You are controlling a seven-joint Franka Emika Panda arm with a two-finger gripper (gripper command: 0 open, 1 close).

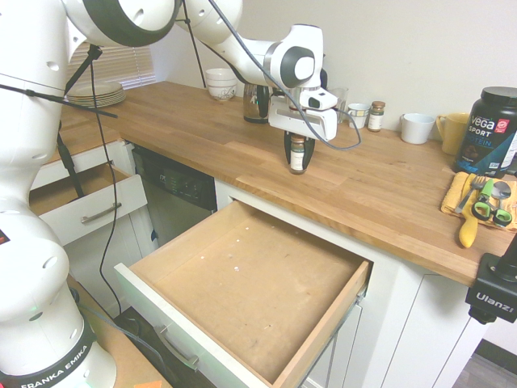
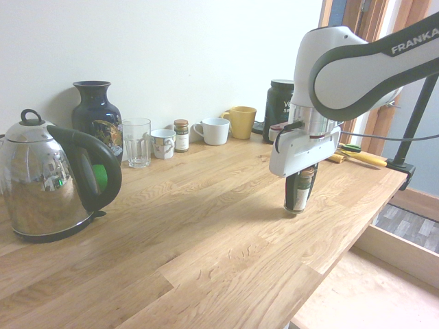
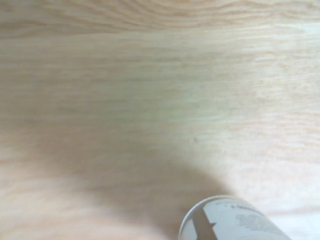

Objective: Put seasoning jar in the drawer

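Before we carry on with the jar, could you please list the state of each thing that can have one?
Large drawer: pulled open
Smaller drawer: pulled open
Gripper: closed on the seasoning jar
Seasoning jar: lidded, upright
Seasoning jar by the wall: lidded, upright
Vega tub: lidded
Kettle: lid on

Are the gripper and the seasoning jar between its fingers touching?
Touching. The first exterior view shows the gripper closed on the seasoning jar, fingers against both sides.
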